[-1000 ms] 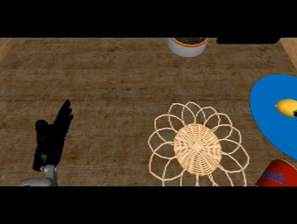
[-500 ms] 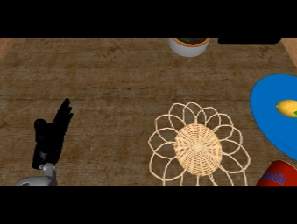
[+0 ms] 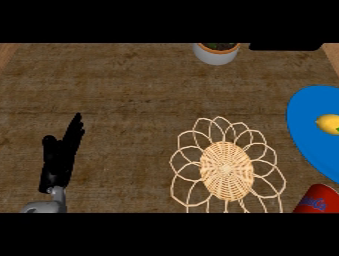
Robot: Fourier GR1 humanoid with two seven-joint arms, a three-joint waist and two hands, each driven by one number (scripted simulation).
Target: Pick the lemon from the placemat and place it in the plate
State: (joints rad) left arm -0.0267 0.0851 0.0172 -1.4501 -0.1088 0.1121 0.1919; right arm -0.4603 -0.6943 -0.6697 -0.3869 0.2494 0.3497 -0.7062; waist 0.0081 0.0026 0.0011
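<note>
Yellow lemon with a green leaf lies on the round blue plate at the right edge of the brown counter, apart from the pale woven wicker placemat with looped petals near the front edge; the black left hand rests near the front left corner, fingers straight and released, grasping nothing; a grey round pot stands at the back edge; a red rounded thing sits in the front right corner.

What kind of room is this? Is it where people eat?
Most likely a kitchen or a dining spot. A woven placemat lies on a brown counter. A lemon sits on a blue plate, and a small plant pot stands at the far edge.
</note>
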